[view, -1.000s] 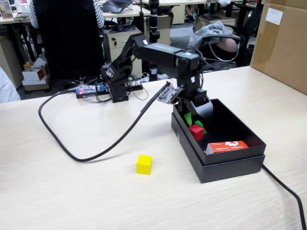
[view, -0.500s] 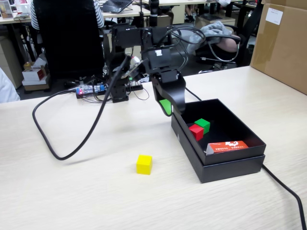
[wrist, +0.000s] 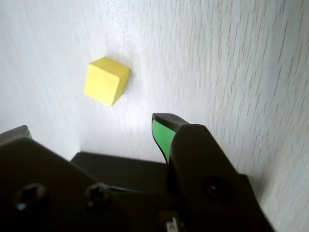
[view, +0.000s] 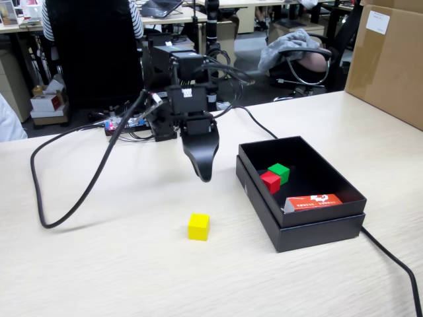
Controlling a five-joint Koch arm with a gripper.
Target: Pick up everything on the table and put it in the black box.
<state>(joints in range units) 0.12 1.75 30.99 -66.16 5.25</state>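
Note:
The yellow cube (view: 198, 226) sits alone on the pale wood table (view: 99, 264), left of the black box (view: 317, 228). The green cube (view: 279, 172) and the red cube (view: 270, 181) lie inside the box, touching. My gripper (view: 204, 176) hangs above the table, behind the yellow cube and left of the box. In the wrist view the gripper (wrist: 91, 130) is open and empty, its green-lined jaws wide apart, with the yellow cube (wrist: 106, 80) ahead on the table and clear of them.
An orange-red and white carton (view: 313, 201) lies in the box's near corner. Black cables (view: 79, 191) loop across the table at left, and one (view: 396, 267) runs off at the right. A big brown cardboard box (view: 386, 59) stands at the far right. A seated person is behind the table.

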